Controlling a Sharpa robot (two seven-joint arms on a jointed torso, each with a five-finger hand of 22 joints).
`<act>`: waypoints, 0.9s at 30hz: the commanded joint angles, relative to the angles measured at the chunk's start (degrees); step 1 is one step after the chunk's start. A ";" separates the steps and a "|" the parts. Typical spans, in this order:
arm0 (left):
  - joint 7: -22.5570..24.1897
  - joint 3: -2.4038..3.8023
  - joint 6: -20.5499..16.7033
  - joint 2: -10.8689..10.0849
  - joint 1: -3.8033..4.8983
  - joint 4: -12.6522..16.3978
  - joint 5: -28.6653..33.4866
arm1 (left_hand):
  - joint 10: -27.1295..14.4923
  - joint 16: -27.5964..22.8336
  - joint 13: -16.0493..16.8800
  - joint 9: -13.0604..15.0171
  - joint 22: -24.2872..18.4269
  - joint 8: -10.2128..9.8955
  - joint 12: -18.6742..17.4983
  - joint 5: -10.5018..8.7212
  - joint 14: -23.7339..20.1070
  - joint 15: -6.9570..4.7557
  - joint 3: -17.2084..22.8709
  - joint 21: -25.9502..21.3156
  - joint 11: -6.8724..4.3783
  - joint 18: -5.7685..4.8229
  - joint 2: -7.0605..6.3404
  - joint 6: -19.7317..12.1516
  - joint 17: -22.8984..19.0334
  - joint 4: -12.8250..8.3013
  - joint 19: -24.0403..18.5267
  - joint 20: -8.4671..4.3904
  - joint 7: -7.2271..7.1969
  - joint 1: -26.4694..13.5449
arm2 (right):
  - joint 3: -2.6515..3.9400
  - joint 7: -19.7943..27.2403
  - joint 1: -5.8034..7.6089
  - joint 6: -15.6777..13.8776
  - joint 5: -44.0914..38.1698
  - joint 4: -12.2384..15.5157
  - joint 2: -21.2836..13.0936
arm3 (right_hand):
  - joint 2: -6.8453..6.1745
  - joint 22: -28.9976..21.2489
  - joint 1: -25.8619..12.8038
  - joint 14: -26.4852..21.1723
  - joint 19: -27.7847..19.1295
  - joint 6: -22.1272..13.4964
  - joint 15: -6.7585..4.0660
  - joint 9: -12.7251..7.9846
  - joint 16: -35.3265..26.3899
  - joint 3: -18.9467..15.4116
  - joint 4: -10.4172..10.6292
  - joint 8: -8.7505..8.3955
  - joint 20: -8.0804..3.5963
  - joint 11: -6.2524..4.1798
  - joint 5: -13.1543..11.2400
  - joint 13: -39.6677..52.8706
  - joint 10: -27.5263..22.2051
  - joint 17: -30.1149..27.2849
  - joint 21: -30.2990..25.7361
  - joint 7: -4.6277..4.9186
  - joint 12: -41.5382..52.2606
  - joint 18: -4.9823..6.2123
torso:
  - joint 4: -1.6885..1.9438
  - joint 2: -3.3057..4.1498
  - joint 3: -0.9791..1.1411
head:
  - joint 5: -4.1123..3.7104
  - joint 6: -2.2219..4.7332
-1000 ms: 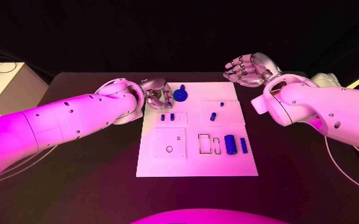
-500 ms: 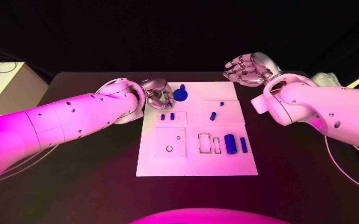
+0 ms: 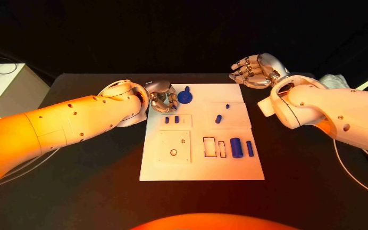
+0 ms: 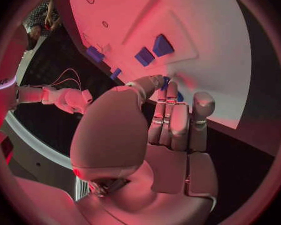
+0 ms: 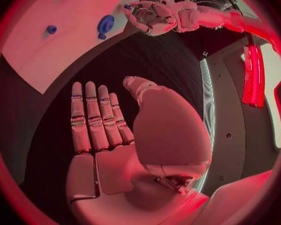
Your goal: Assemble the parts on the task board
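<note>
From where I sit, my left hand (image 3: 161,100) is parked at the far-left corner of the board (image 3: 201,172), fingers drawn together and pointing at the round blue part (image 3: 185,98) that stands just beside it. In the left wrist view the fingertips (image 4: 158,82) reach right up to something blue at the board's edge, but I cannot tell whether they pinch it or only touch it, so I call the grasp unknown. I judge the hand sits there because the small blue piece at the fingertips is the piece being worked. Moving right across the board, two small blue blocks (image 3: 172,119) stand side by side in a raised tile near the hand, then a short peg (image 3: 218,118) and a tiny stud (image 3: 227,106) lie in the next tile, well apart from either hand. Nearer me, a cylinder (image 3: 236,148) and a thin bar (image 3: 250,148) lie beside empty rectangular slots, apparently waiting their turn. At the far right, my right hand (image 3: 252,72) hovers off the board's far-right corner, palm flat, fingers straight and holding nothing; I read that as keeping clear while the left works.
</note>
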 commanded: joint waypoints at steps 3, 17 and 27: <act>-0.37 -0.13 0.48 -0.26 -0.15 0.42 -0.12 | 0.72 0.37 0.13 0.13 0.46 -0.35 -0.43 0.17 0.58 -0.09 0.02 0.55 -0.10 -0.72 0.53 0.64 0.43 -0.39 0.84 0.04 -0.13 0.10 | 0.02 0.72 -0.02 0.37 -0.60 0.08 -0.01 | -0.23 -0.05 0.04 -0.22 -0.49 0.45 0.12 -0.05 -0.36 0.28 0.06 -0.31 0.06 0.02 0.25 -0.06 0.36 -0.06 0.02 2.75 -0.35 0.76 | 0.03 -0.01 -0.04 | 0.02 -0.01; 3.02 -0.07 -4.32 -0.58 -0.20 1.29 2.66 | 1.15 0.76 0.22 0.26 1.35 -0.45 -0.68 0.22 1.18 -0.16 0.05 1.14 -0.15 -0.93 0.62 1.04 1.49 -0.68 1.71 -0.03 -0.16 0.15 | 0.02 0.78 -0.02 0.40 -0.60 0.00 0.08 | -0.27 -0.18 0.04 -0.22 -0.49 0.55 0.13 -0.18 -0.36 0.40 -0.01 -0.42 0.07 0.02 0.26 -0.14 0.43 -0.20 0.03 2.75 -0.45 0.76 | -0.01 -0.02 -0.01 | 0.08 0.10; 2.93 0.06 -4.26 -0.96 -0.24 1.35 3.24 | 1.28 0.80 0.25 0.29 1.56 -0.54 -0.82 0.26 1.25 -0.18 0.11 1.30 -0.15 -0.97 0.67 1.15 1.50 -0.83 1.94 -0.06 -0.14 0.20 | 0.02 0.77 -0.02 0.44 -0.60 -0.06 -0.02 | -0.27 -0.18 0.04 -0.22 -0.49 0.55 0.13 -0.18 -0.36 0.40 -0.01 -0.42 0.07 0.02 0.26 -0.14 0.43 -0.20 0.03 2.75 -0.45 0.76 | -0.05 0.01 0.03 | 0.09 -0.06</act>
